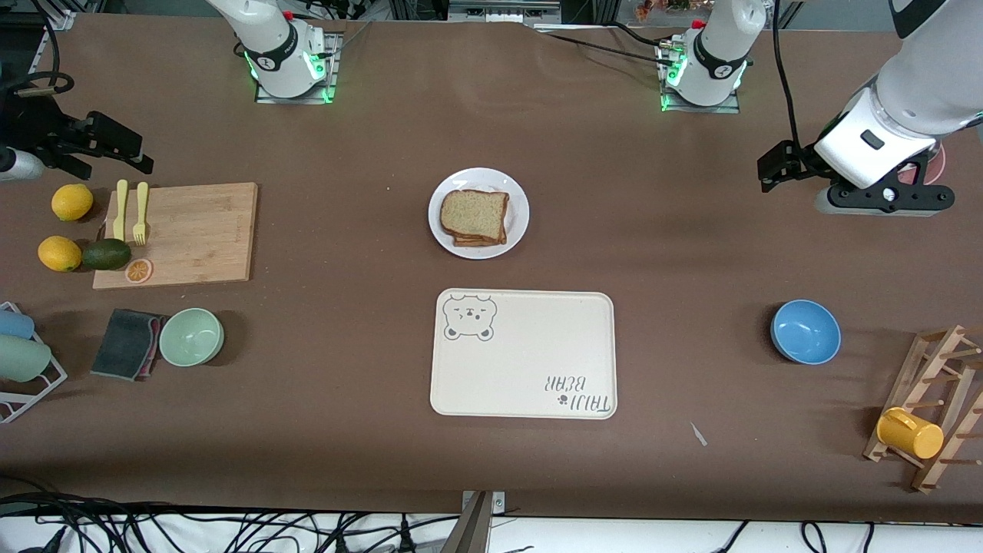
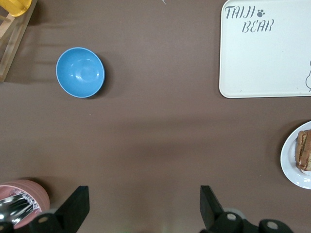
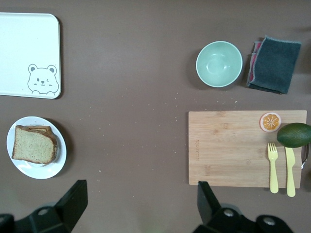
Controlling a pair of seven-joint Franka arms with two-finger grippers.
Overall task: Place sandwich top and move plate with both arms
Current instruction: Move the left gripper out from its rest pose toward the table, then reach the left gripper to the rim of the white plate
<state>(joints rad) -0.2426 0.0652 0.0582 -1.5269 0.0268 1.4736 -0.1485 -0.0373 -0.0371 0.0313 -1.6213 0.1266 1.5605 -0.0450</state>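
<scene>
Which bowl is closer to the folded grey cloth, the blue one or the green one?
The green bowl. It sits right beside the grey cloth at the right arm's end of the table, while the blue bowl sits alone toward the left arm's end.

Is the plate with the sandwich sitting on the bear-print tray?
No. In the front view the plate rests directly on the brown table, apart from the bear-print tray, which lies nearer to the front camera.

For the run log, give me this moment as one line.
sandwich top: on stack on plate | plate: not on tray | left gripper: open, empty, over bare table | right gripper: open, empty, by cutting board
</scene>
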